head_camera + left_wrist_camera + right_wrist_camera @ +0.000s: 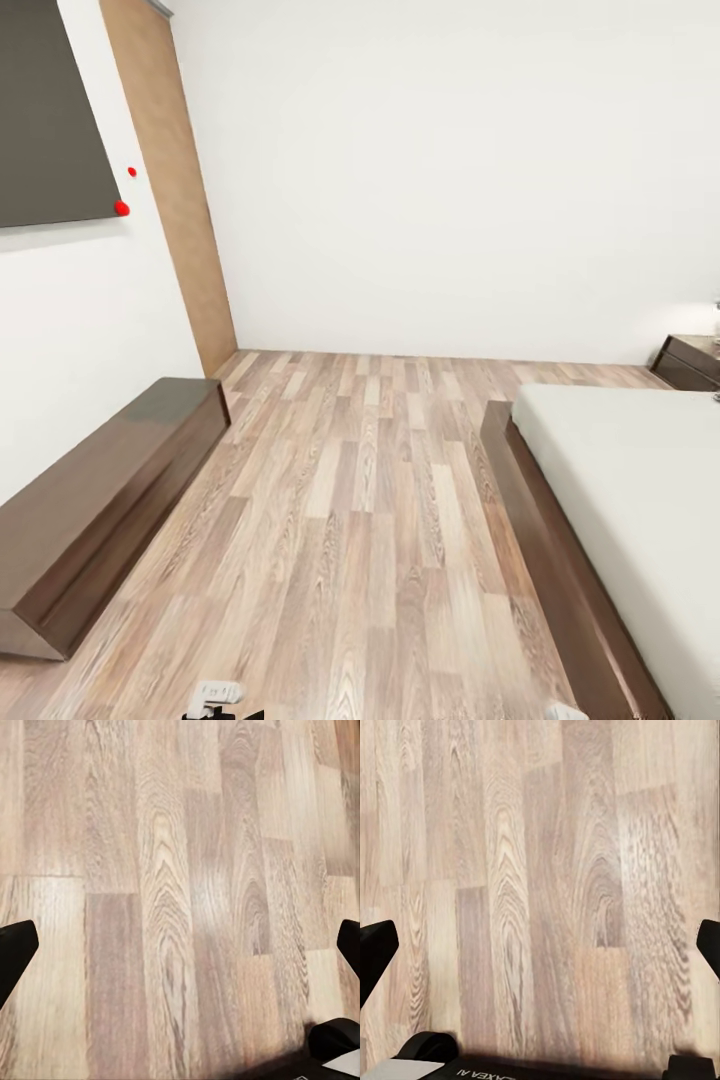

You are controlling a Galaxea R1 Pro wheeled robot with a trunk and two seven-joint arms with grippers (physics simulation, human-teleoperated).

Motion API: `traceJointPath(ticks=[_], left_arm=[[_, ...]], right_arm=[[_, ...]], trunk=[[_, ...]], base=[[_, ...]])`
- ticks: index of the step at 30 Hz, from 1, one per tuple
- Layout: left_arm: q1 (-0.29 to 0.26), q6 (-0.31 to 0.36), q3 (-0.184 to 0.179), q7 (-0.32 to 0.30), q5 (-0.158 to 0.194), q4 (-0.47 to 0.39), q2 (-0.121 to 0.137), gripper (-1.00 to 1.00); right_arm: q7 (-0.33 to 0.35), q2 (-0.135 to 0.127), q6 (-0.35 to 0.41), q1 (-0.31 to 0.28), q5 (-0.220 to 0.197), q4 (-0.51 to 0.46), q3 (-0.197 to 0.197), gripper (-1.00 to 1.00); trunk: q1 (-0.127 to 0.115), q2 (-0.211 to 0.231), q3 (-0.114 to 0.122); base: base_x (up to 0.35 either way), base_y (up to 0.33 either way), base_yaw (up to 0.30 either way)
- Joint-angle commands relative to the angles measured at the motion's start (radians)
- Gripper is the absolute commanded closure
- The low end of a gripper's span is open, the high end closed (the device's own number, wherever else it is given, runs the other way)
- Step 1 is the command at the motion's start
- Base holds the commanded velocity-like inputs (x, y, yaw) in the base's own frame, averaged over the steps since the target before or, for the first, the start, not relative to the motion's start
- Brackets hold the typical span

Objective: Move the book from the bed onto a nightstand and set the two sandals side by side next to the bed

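While the robot faces into the bedroom, the wood-plank floor (350,520) fills the middle of the head view, with white walls behind and a light-brown door (175,190) in the far left corner. Along the right side lies the bed (620,500), its pale mattress bare on the part in sight; no book or sandal can be seen on it or beside it. A long low dark cabinet (100,500) stands against the left wall, and the nightstand (690,360) sits in the far right corner, beyond the bed. Both wrist views look straight down on bare planks; the left end effector (180,945) and the right end effector (540,945) are each released, fingers spread wide, grasping nothing. My judgement: this is the search-and-approach step, and next the robot needs to turn toward the bed to find the book
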Motion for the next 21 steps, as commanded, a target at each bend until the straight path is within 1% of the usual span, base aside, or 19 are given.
traceJointPath(ticks=[1,6,8,21], left_arm=[[-0.001,0.0,0.006,-0.006,0.002,0.001,0.0,-1.0],[-0.001,0.0,0.006,-0.006,0.002,0.001,0.0,-1.0],[-0.001,0.0,0.006,-0.005,0.002,0.001,0.0,-1.0],[-0.001,0.002,0.006,-0.004,0.003,0.0,0.0,-1.0]], right_arm=[[0.004,0.0,0.002,-0.001,0.01,-0.001,-0.009,-1.0],[0.004,0.0,0.002,-0.001,0.01,-0.001,-0.009,-1.0],[0.004,0.0,0.002,-0.001,0.01,-0.001,-0.009,-1.0],[0.004,0.0,0.002,-0.001,0.01,-0.001,-0.009,-1.0]], trunk=[[0.0,0.0,-0.001],[0.0,0.0,-0.001],[0.0,0.0,-0.001],[0.0,0.0,-0.001]], base=[[0.0,0.0,-0.188],[0.003,0.0,-0.167],[0.137,0.0,-0.067],[0.312,0.0,-0.007]])
